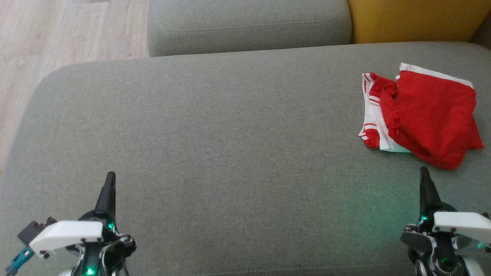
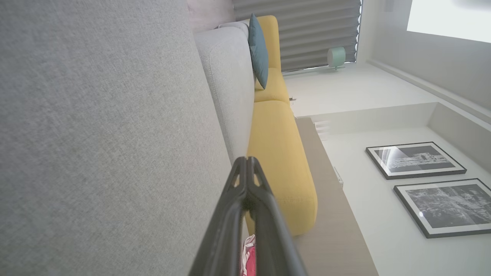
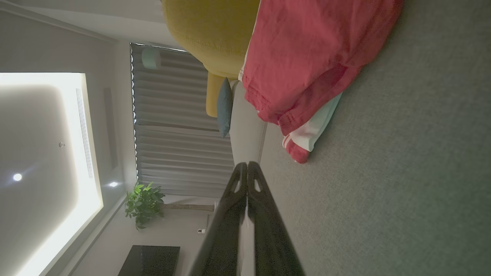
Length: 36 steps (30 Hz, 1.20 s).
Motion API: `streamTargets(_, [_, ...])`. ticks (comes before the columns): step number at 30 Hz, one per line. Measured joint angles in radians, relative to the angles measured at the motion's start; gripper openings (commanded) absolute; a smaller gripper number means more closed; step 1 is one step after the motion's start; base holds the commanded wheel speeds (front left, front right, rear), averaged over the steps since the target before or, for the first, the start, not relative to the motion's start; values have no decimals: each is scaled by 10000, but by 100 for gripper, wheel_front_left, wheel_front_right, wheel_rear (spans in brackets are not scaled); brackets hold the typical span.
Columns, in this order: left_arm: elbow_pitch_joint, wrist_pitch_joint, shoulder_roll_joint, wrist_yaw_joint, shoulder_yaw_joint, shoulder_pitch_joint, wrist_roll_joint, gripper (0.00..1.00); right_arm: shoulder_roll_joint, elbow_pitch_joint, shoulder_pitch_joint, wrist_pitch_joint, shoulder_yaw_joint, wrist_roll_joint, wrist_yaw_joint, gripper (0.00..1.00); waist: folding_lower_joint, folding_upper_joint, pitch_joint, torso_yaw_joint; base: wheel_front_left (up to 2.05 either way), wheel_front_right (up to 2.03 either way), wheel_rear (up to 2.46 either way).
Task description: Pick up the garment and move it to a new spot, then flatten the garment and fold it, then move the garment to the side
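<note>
The garment (image 1: 425,115) is a pair of red shorts with white striped trim, lying loosely folded at the far right of the grey sofa seat (image 1: 215,145). In the right wrist view the garment (image 3: 307,57) lies just ahead of my right gripper (image 3: 247,165), whose fingers are pressed together with nothing between them. From the head, my right gripper (image 1: 423,170) sits just short of the garment's near edge, not touching it. My left gripper (image 1: 111,175) hovers shut and empty over the seat's near left. A sliver of the garment (image 2: 248,257) shows between the left fingers.
A grey back cushion (image 1: 245,25) and a yellow cushion (image 1: 414,19) border the seat's far side. Wooden floor (image 1: 46,42) lies beyond the seat's left edge. A teal pillow (image 2: 259,50) rests further along the sofa.
</note>
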Motion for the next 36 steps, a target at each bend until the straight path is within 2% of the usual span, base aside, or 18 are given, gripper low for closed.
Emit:
streamTargets(17, [104,510,0,-88,322,-226,-1639,0,0,-56,-184,466,-322,1810,0,0,0,0,-35,33,0,0,0])
streamTargets(36, [111,522,-2,-88,483,-226,-1689,0,2,-56,-184,543,-372,1848,0,0,0,0,-35,33,0,0,0])
